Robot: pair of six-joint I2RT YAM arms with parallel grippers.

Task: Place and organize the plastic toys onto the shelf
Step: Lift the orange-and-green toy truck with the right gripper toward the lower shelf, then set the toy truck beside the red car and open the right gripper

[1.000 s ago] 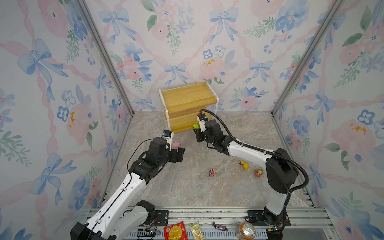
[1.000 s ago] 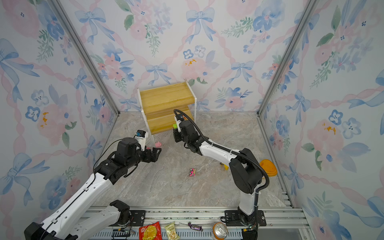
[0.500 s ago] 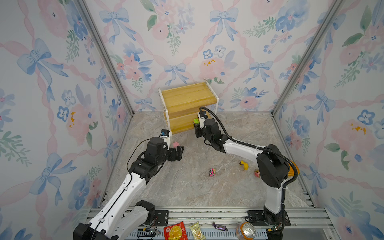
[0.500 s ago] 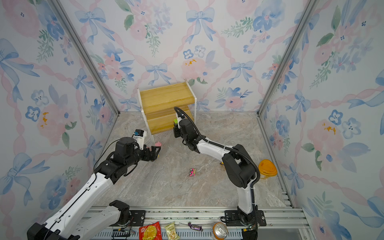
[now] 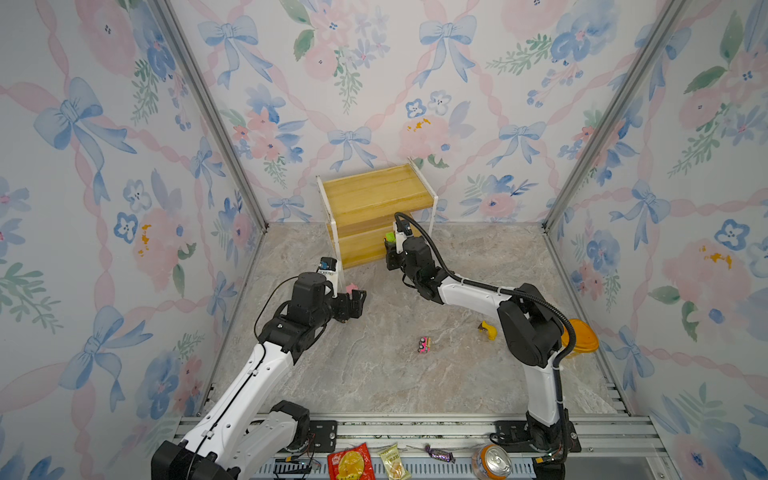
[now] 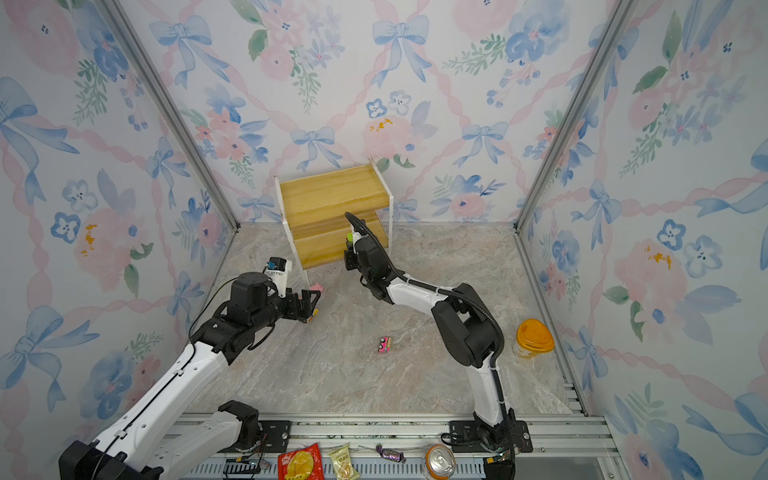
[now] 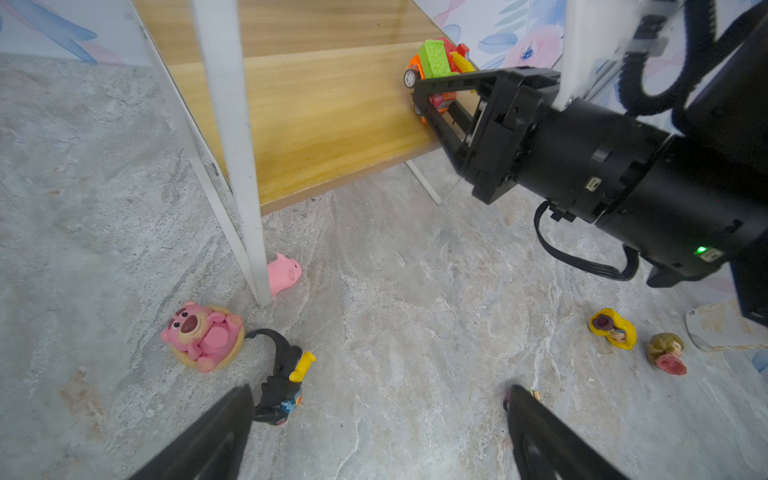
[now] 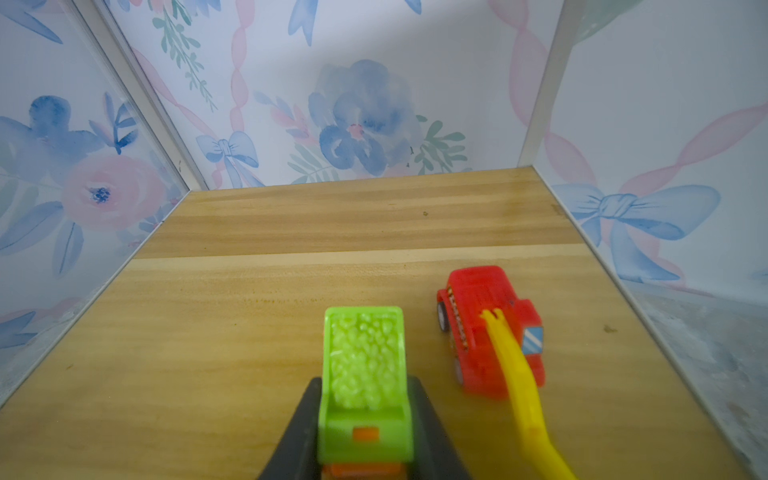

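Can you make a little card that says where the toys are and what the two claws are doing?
Furniture: two-tier wooden shelf with white metal frame; red plastic toy car on its lower board
Right claw: shut on green-and-orange plastic toy truck, beside the red car
Left claw: open, holding nothing, well above the floor
Floor by shelf leg: pink plastic pig, round pink bear figure, black-and-yellow figure
Floor elsewhere: small pink toy car, yellow-haired figure, pink-dress doll

"Where's the left gripper (image 5: pixel 356 301)?"
"Down low in a top view. It points to 3 o'clock, jaws wide apart."
"And the right gripper (image 8: pixel 365 388)?"
"Its arm reaches to 11 o'clock. It's pinching a green car (image 8: pixel 363 357)."
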